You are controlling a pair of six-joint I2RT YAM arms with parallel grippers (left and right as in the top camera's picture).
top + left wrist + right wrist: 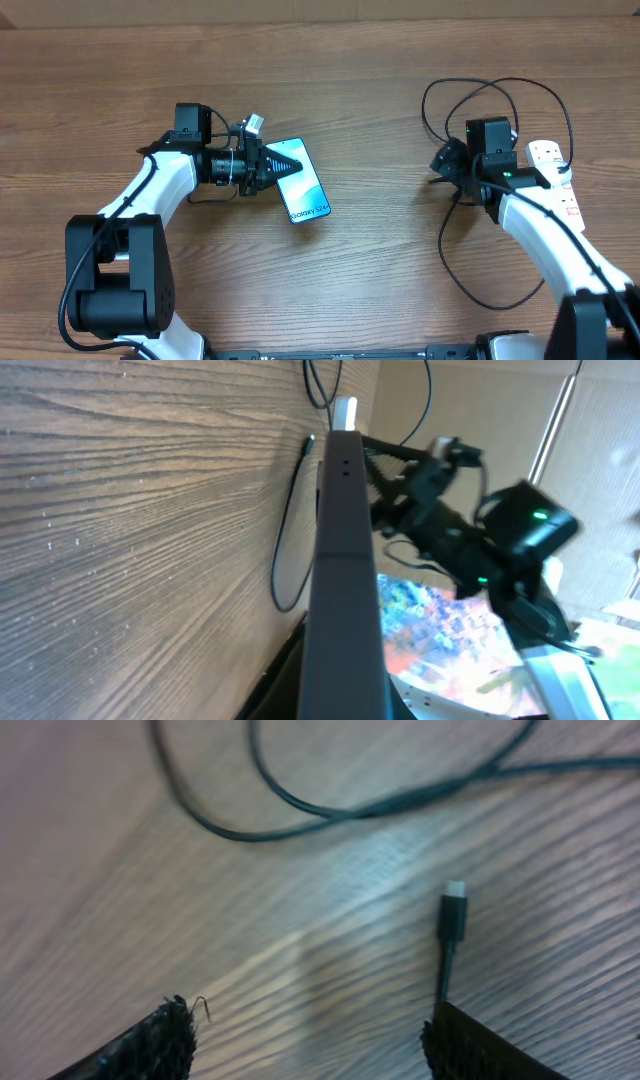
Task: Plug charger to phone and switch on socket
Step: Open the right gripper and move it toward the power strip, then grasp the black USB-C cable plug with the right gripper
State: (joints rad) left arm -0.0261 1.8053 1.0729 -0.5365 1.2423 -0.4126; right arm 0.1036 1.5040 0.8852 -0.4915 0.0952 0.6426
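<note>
Jaws of the right gripper (310,1012) stand wide apart, low over the table (350,280). The connector tip (453,912) of the charger (400,802) lies flat ahead of them, closer to one finger, not held. The left gripper (280,168) is closed on the phone (305,190), at the end opposite to the "Galaxy S24" text. The socket (548,153) lies just beside the right arm.

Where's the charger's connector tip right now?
Right wrist view: the connector tip lies flat on the table just ahead of the open right gripper, toward its frame-right side.
</note>
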